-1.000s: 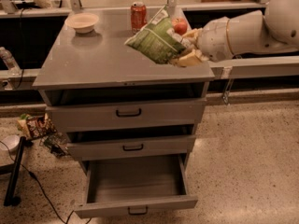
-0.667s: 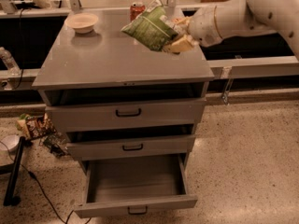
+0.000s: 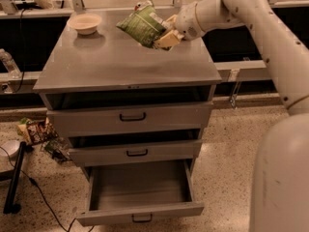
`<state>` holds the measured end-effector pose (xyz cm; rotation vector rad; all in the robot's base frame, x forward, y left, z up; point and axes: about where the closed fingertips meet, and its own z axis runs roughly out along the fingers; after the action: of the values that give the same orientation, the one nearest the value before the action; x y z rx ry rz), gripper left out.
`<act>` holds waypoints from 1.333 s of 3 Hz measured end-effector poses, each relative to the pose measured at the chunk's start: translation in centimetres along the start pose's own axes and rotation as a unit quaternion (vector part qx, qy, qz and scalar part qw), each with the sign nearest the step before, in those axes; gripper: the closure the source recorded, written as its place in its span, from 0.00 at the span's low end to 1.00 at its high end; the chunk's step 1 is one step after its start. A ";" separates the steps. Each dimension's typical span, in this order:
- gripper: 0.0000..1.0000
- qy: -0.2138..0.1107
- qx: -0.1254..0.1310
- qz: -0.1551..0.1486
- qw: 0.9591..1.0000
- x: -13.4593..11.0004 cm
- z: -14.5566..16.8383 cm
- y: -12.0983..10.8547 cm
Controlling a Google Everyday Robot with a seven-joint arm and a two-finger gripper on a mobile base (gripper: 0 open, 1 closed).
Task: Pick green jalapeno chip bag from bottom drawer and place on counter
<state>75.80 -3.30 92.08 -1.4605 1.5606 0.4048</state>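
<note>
Far left, floor level: a few loose snack packets (image 3: 35, 130) lie against the cabinet's foot, brown and mixed colours. They are not the target and sit well apart from the action.

Left rear of the counter (image 3: 125, 66): a shallow pale bowl (image 3: 84, 23) sits upright near the back corner. The grey top in front of it and toward the middle is bare, which gives a flat landing spot.

Centre, below the top: three grey drawers are stacked. The upper two are only slightly out. The bottom drawer (image 3: 140, 210) is pulled well forward and its tray shows nothing inside, which fits the bag having been lifted out of it.

Centre rear, above the top: the green jalapeno chip bag (image 3: 142, 25) hangs tilted, its left end drooping toward the bowl side. It seems clear of the counter rather than resting on it, though the gap is hard to judge from this angle. It sits near the bowl but does not touch it.

Just right of the bag: the gripper (image 3: 164, 36) reaches in from the right, fingers starting to open at the bag's right edge. The earlier pinch on one edge explains the crumpled foil sagging away from the hold.

Right: the white arm sweeps in from the frame's right side, over the counter's rear corner.

Judgement: the carry looks nearly finished, and letting go has begun. A slack foil bag could slide toward the bowl on release.
</note>
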 end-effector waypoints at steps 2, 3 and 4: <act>0.39 0.028 -0.019 0.037 0.999 3.0 3.8 -1.4; 0.08 0.037 -0.010 0.040 0.998 3.5 3.9 -2.1; 0.00 0.035 0.007 0.050 0.998 4.3 2.2 -2.6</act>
<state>79.61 -4.85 88.44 -1.4016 1.6943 0.4047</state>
